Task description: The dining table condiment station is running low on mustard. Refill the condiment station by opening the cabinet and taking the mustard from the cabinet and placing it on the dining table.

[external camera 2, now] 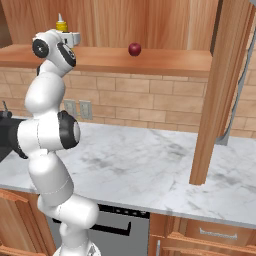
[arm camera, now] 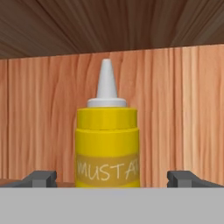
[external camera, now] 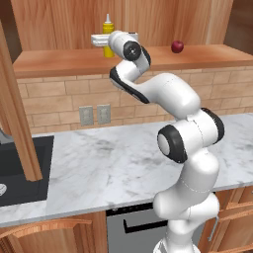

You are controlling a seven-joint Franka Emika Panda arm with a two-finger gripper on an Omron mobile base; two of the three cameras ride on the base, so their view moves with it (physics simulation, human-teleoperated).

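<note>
Hand view puts the small yellow squeeze bottle of mustard [arm camera: 107, 146] with its white pointed nozzle cap upright at the centre of the frame, against the reddish-brown wooden back panel of the cabinet [arm camera: 183, 109]. Two small dark fingertips [arm camera: 40, 178] rise at the lower left and lower right of this view, one on either side of the bottle. Clear gaps separate them from its yellow body, so the jaws stand released and wide, touching nothing. The bottle's brown label reads "MUSTA", cut off at the curve.

From the left base view, the mustard [external camera: 107, 30] stands on the cabinet's wooden shelf [external camera: 64, 62] near the upper middle of the frame, partly hidden behind the two-finger gripper [external camera: 100, 40], which reaches in level with it at the end of the white arm. A small dark red round fruit [external camera: 177, 47] sits on the same shelf, well apart to the right. Below the shelf, at mid-frame, runs a white grey-veined marble counter [external camera: 113, 158], with a black sink [external camera: 22, 168] at the left edge.

Over in the right base view, only the top of the mustard [external camera 2: 61, 23] shows above the gripper [external camera 2: 74, 37] in the upper left, with the fruit [external camera 2: 134, 49] to its right.
</note>
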